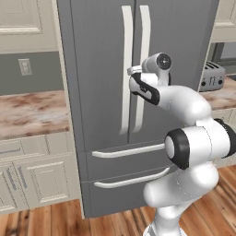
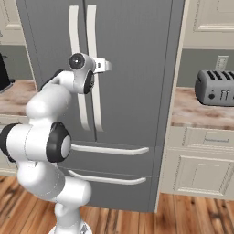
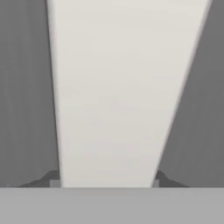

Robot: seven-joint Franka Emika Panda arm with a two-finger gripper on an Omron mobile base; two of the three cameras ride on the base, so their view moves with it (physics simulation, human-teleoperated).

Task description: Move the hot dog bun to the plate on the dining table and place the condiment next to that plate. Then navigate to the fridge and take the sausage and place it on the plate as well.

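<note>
- Left base view: the fridge [image 1: 97, 92] stands shut, tall and dark grey, both upper doors closed, two drawers below with curved light grey pulls.
- Two long upright handles sit at the centre seam of the fridge. The arm reaches to the right-hand handle [image 1: 144, 55], about halfway up the upper doors.
- Gripper [image 1: 133, 71] is at that handle; from this side its fingertips show to the left of the hand.
- Hand view: the pale handle [image 3: 118, 92] runs straight up between the two dark fingertips [image 3: 49, 178], one on either side, each right against the handle's edge. The jaws straddle the handle and look closed onto it; actual contact I cannot tell for sure.
- Right base view: the gripper [image 2: 106, 65] meets the right-hand handle [image 2: 93, 68] of the fridge [image 2: 132, 91], wrist level and pointing at the door.
- Toaster [image 2: 215, 87] sits on the marbled counter [image 2: 196, 112] to the right of the fridge, well apart from the arm.
- A counter [image 1: 32, 113] with cream cabinets also lies to the left of the fridge; a wall outlet [image 1: 25, 67] above it.
- Wood floor [image 1: 60, 221] below the fridge.
</note>
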